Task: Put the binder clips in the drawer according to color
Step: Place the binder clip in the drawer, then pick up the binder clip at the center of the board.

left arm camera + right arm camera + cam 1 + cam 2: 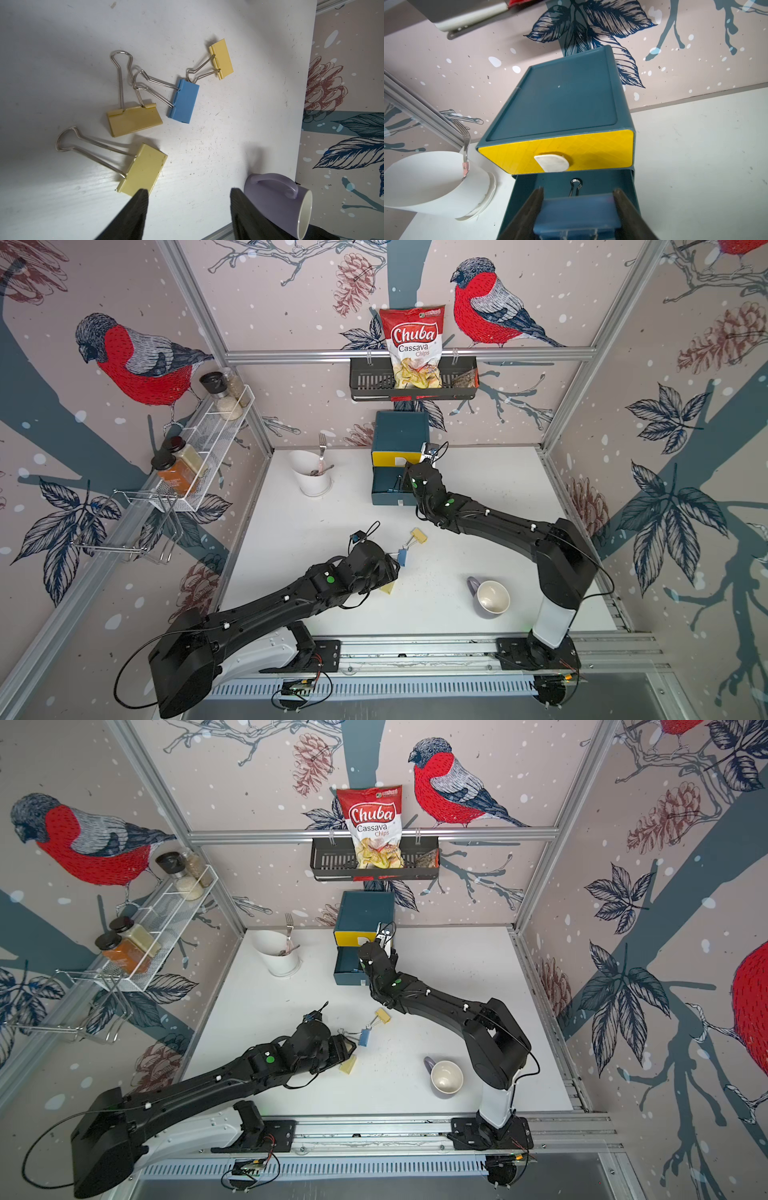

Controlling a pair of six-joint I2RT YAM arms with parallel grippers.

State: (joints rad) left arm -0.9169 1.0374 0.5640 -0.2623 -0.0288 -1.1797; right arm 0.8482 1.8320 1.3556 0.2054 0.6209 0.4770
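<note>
- The right fingers (628,209) are closed on the body of a blue clip (577,209). They hold it over the pulled-out teal drawer (630,185) of the chest (401,433), just under the shut yellow front (556,149). If the clip is let go too close to the drawer's front edge, it may strike the rim and tumble onto the table (62,31).
- The wire handle of another clip (576,186) already lies in that drawer. A clip dropped on top of it may sit high and jam the drawer when it is pushed in.
- The right arm is close to the chest. Lowering further could bump the yellow front or its white pull tab (551,164) and shove the chest back.
- The left fingers (136,212) stand apart with nothing between them, above the table. One tip is just beside a yellow clip (145,170). Closing from here would likely pinch only a corner, and the clip could skid or flip away.
- The loose clips are crowded. The handles of a darker yellow clip (135,121) cross those of a blue table clip (184,101), and the handle of a small yellow clip (222,58) reaches that blue body. Lifting one may drag a neighbour.
- The purple mug (276,203) sits well to the right of the left fingers, but a careless swing could knock it.
- Yellow clips presumably belong behind the yellow front, which is not yet open.
</note>
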